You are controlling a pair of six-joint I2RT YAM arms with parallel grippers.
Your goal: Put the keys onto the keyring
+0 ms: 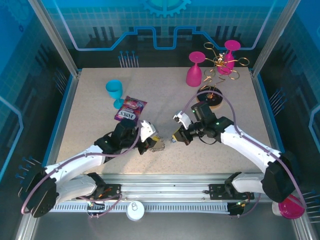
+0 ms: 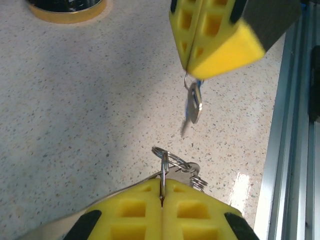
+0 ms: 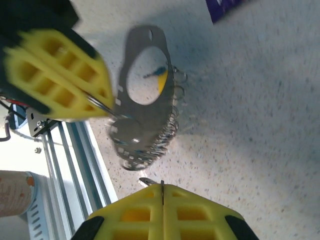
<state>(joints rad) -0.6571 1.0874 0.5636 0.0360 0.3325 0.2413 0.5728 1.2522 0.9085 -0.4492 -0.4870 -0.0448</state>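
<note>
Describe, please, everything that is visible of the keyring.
The keyring looks like a flat, grey metal plate with a large oval opening and a small hole near one end. Many small silvery split rings crowd along one edge. It faces the right wrist camera, over the speckled table. The left gripper, shut, pinches it by a thin wire ring. Something small, blue and yellow, shows through the opening, too blurred to name.
</note>
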